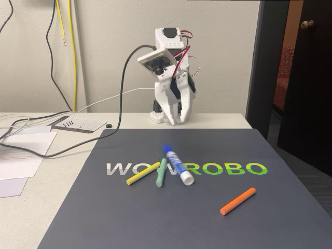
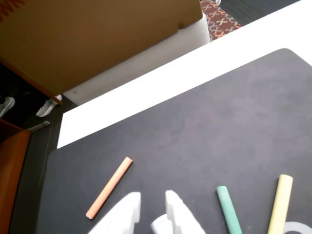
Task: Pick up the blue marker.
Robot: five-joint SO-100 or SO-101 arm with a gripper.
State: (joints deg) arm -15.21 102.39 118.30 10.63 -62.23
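- The arm (image 1: 168,78) is folded upright at the far edge of the table (image 1: 31,207), at about 12 o'clock from the mat's centre in the fixed view, with its gripper (image 1: 175,118) pointing forward and a little down, well above the tabletop.
- In the wrist view the gripper (image 2: 152,207) enters from the bottom edge as two white fingertips (image 2: 127,202) with a narrow gap between them; nothing is held, and the jaws stand slightly apart.
- The dark mat (image 1: 218,212) carries the printed word "WOWROBO", white on its left letters and green on its right ones.
- The blue marker (image 1: 176,164) lies on the mat across the middle of that word, touching the print, blue cap toward 11 o'clock and white end toward 5 o'clock. Its label is blue, but the writing on it is too small to read.
- The pale green stick (image 1: 161,173) lies just beside the marker at its 8 o'clock side, nearly touching the cap end.
- The yellow stick (image 1: 142,173) lies at 9 o'clock from the marker, near the green one.
- The orange stick (image 1: 237,201) lies well apart at 4 o'clock.
- Papers (image 1: 21,155) and a black cable (image 1: 120,98) sit at 9 to 10 o'clock of the mat.
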